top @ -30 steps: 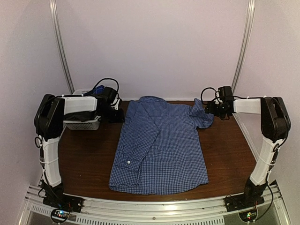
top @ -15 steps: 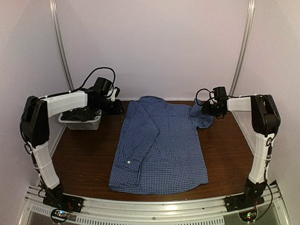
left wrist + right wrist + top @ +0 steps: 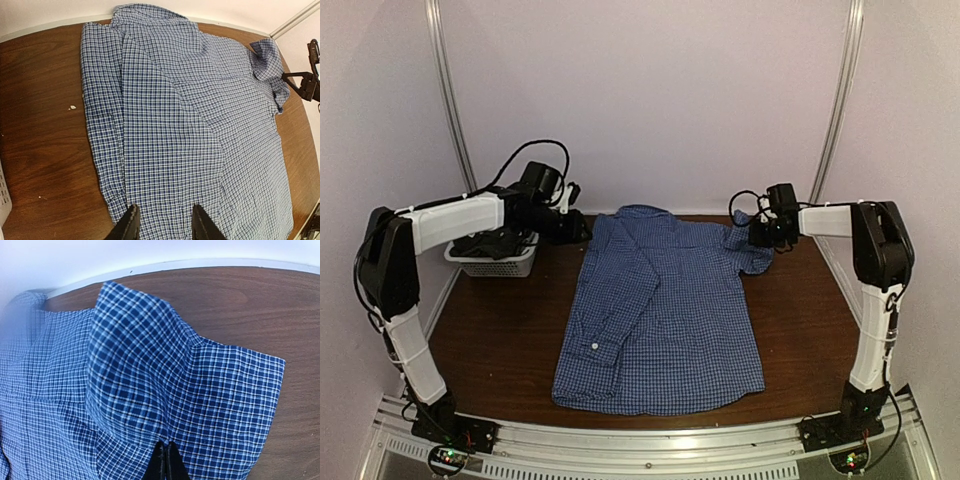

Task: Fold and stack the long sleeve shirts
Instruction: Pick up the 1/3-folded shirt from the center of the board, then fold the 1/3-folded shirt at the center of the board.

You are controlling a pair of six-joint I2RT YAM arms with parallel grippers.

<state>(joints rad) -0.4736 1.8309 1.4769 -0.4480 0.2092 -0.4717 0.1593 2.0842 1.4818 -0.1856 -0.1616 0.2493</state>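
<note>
Blue-and-white checked cotton, so we're dealing with thin, floppy stuff. The shirt (image 3: 660, 320) is lying flat in the middle of the worktop (image 3: 500, 340), collar at the far edge, with one sleeve folded across the front. The right tool (image 3: 165, 460) is sitting at the far right shoulder with its fingers pressed together on nothing, just above the bunched-up sleeve, which is standing up in a ridge. The left tool (image 3: 165, 210) is hovering over the opposite side with fingers apart, gripping nothing.

We're guessing the step is folding that right sleeve inward. To do it well, we're thinking: lift just enough to clear the body, carry it toward the middle, lay it flat, and check the pinch isn't dragging the whole shirt sideways.
</note>
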